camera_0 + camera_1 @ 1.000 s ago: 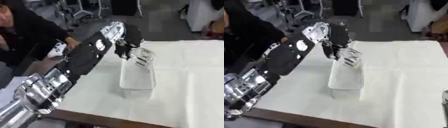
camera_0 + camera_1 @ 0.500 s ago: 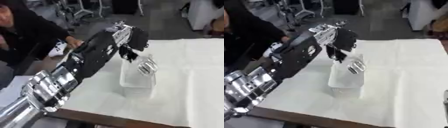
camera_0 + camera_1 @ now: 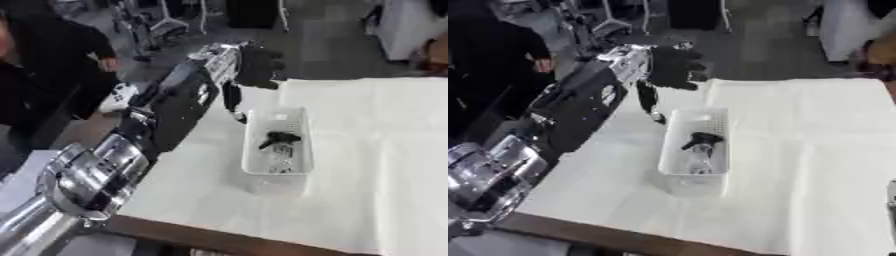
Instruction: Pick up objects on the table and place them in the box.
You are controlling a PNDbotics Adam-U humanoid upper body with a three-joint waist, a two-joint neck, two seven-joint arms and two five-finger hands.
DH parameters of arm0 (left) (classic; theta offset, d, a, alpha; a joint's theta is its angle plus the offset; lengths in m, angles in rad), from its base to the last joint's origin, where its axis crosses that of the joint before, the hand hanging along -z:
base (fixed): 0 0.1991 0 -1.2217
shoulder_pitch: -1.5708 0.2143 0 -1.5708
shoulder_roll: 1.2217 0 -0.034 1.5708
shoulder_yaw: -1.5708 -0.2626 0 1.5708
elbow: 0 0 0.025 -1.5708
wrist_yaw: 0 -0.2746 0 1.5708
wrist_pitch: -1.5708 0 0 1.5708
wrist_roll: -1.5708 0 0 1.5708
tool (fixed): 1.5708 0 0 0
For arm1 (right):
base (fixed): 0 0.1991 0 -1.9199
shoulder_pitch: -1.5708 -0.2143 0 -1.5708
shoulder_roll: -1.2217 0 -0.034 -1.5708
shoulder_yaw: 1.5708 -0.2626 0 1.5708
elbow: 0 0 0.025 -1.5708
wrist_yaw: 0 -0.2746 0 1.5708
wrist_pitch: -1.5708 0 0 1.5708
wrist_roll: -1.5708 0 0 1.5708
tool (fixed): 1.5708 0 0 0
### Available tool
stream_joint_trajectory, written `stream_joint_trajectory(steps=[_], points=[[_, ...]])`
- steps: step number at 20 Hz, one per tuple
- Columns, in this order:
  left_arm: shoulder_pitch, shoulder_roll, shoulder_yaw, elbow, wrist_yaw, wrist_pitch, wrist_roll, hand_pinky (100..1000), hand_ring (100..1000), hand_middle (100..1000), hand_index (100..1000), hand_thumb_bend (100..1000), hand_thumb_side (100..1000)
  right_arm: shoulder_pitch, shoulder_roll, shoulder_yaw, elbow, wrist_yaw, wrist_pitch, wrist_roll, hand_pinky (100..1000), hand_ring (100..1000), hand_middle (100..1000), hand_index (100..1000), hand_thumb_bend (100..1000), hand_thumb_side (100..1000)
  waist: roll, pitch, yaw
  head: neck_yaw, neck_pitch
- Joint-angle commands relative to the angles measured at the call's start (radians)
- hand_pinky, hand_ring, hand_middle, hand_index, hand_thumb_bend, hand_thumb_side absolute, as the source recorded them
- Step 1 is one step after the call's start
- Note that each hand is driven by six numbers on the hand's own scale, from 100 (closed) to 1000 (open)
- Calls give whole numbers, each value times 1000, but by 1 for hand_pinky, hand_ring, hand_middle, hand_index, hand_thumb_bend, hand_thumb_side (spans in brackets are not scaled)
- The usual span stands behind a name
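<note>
The tabletop, covered in a pale cloth with faint fold lines, fills most of both views and runs askew, its dark front edge crossing the lower left. The robot's left arm comes in from the lower left corner, a big silver joint nearest the camera and black shells with silver fittings further up, reaching out over the near-left part of the cloth toward the far edge. At its end the left robot hand hangs above the far left corner of the tabletop, just beyond the far end of the box and apart from it; it is black and blurred, its fingers are stretched out to the right, only the thumb pointing down, and nothing shows in its hold. The box, a clear plastic bin with low walls, stands on the cloth near the middle, its long side running away from the camera. Inside it lies a spray bottle, on its side on the floor of the bin, its black trigger head toward the far end and its clear body toward the near end. At the lower right edge of the right eye view a grey sliver shows, too little to identify.
</note>
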Motion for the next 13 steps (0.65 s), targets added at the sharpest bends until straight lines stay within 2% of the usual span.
stream_joint_trajectory(steps=[1, 5, 7, 8, 13], points=[[7, 97, 18, -100, 256, 8, -48, 1000, 1000, 955, 909, 274, 1000, -11, -14, -5, -13, 8, 0, -1, 474, 536, 606, 872, 100, 1000, -5, -15, 8, -2, 0], [50, 148, 6, -193, 528, 17, -128, 1000, 1000, 909, 871, 184, 1000, -6, -23, -7, -13, 10, 2, -2, 472, 536, 606, 871, 100, 1000, -5, -18, 20, -1, -6], [89, 171, 15, -243, 706, 52, -119, 1000, 933, 872, 843, 159, 1000, -4, -28, -8, -13, 11, 3, -2, 471, 535, 605, 871, 100, 1000, -6, -17, 28, 1, -10], [112, 183, 18, -269, 807, 76, -111, 907, 844, 821, 804, 137, 1000, -3, -31, -8, -13, 11, 3, -3, 471, 535, 605, 870, 100, 1000, -7, -17, 32, 2, -13], [275, 207, 37, -442, 1276, 243, -114, 698, 687, 769, 792, 161, 1000, 2, -42, -12, -13, 13, 3, -5, 468, 534, 605, 869, 113, 1000, -17, -14, 48, 7, -21]])
